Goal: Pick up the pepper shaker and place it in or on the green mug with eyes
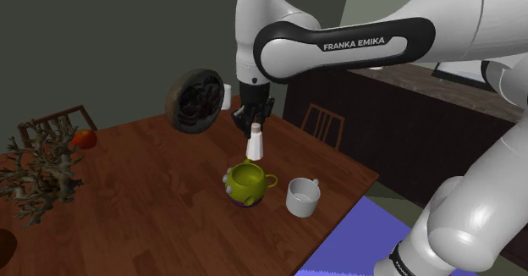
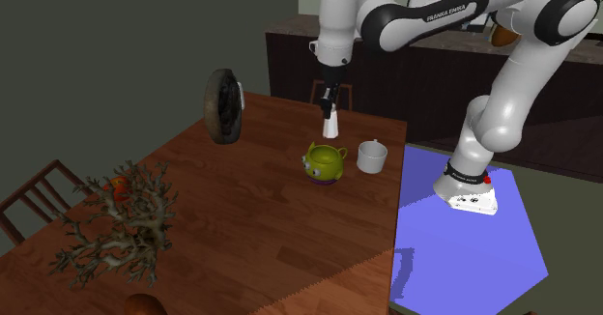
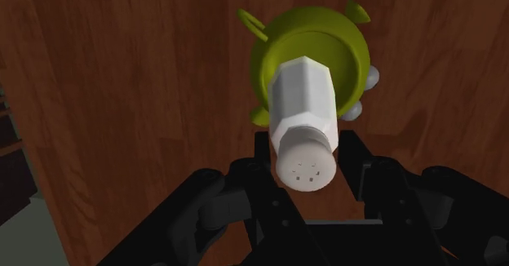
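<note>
While the pincer (image 1: 254,128) is closed on the pepper shaker (image 1: 255,144), this one hangs upright in the air, directly over the green mug (image 1: 247,184) and apart from it. The shaker is plain white, with a faceted body and a rounded cap. The mug is glossy and round-bellied, and it stands on the dark wooden counter (image 1: 152,198) near the long edge that borders a purple floor patch (image 1: 364,240).

There are two mugs in total: a white, smooth one (image 1: 302,196) stands just beside the green one, nearer to that edge. One black tire (image 1: 196,101) stands upright at the far edge. One grey, dry branching piece (image 1: 42,168) lies toward the opposite end, with a single red fruit (image 1: 83,138) near it.

The wrist view gives what the others hide – a few small holes in the cap of the shaker (image 3: 303,121), the black fingers (image 3: 359,162) pressing on both of its sides, and the open mouth of the mug (image 3: 310,26) behind its base. The second exterior view shows the shaker (image 2: 330,125) and the mug (image 2: 325,162) from the side, with a clear gap between them – and wood grain running along the counter (image 2: 242,226).
</note>
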Controlling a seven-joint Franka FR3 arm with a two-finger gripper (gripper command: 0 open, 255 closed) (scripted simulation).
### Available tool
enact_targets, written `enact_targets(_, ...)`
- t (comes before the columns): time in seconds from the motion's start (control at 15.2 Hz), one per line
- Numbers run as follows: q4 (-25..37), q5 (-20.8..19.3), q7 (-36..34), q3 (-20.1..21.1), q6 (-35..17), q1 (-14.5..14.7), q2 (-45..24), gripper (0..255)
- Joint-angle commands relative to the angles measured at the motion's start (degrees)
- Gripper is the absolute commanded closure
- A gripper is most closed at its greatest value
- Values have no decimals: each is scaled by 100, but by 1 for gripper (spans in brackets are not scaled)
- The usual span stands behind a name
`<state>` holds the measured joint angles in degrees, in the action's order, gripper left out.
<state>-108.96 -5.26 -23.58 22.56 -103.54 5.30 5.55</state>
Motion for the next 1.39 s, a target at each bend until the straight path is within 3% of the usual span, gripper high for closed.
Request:
enact_targets(0.0,-165,0,-21,4,-159,4,7,255)
enact_targets(0.86,-979,-113,-191,30,-1137,9,-183,255)
enact_targets(1.32,-979,-113,-191,30,-1137,9,-183,255)
